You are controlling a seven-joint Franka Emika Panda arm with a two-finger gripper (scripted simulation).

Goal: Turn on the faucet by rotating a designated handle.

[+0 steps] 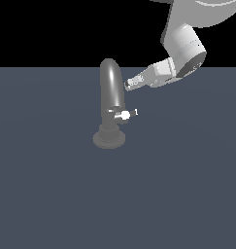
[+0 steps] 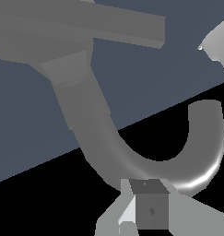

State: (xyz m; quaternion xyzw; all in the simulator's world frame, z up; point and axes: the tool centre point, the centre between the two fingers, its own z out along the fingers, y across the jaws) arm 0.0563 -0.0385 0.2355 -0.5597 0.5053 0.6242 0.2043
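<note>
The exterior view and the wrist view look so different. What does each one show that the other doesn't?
Only the exterior view shows the whole setup: the robot arm reaching down from above, the tool close to the curved top of the faucet, and lower down the small handle with its white tip, which the tool is not touching. Only the wrist view shows a close-up from the tool itself, looking along the tube to the faucet's body. Both share the grey faucet tube and the dark blue-grey floor.
</note>
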